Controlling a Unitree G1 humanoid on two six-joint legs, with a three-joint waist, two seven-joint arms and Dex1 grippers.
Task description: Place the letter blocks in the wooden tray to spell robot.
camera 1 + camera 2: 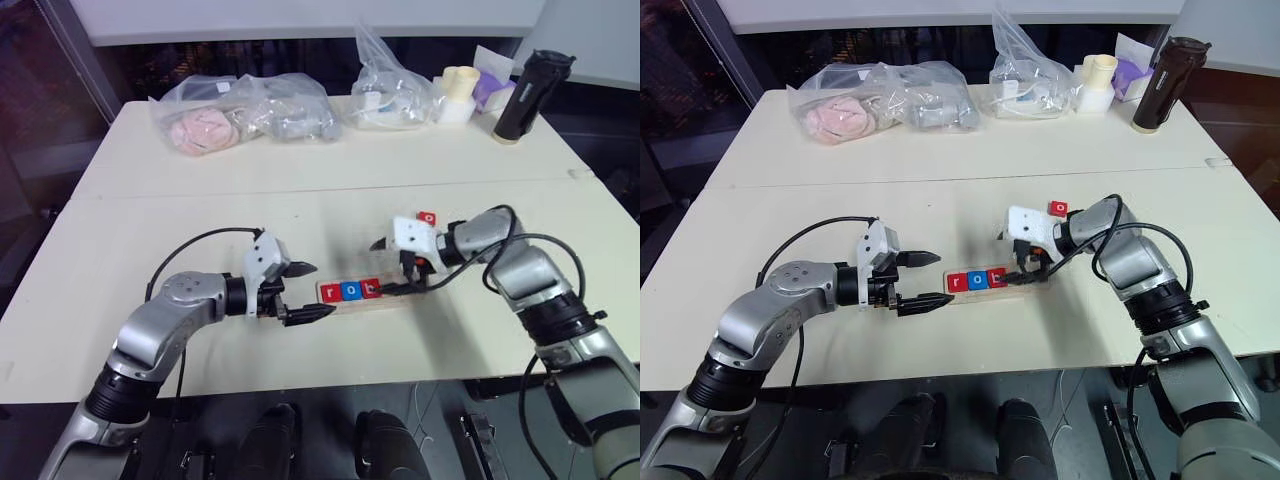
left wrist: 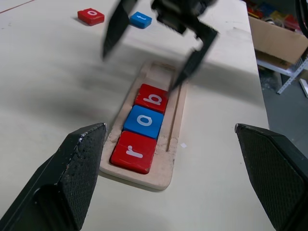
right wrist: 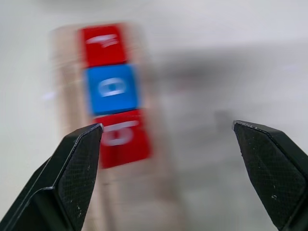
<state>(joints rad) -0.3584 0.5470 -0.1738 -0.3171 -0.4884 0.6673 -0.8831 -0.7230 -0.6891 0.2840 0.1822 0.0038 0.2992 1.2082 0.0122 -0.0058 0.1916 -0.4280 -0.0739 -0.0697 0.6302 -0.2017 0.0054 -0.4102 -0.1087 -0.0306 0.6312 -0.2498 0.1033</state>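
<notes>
Centre frame, the long pale-wood tray [image 2: 166, 159] holds red r [image 2: 133, 152], blue o [image 2: 144, 121], red b [image 2: 152, 98]. Your spread right gripper [image 2: 149, 62], hovering close, could knock them; left gripper [image 1: 305, 291] spread too.

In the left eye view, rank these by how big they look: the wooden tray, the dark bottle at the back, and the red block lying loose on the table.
1. Dark bottle, though it stands farther away
2. Wooden tray, partly covered
3. Loose red block
</notes>
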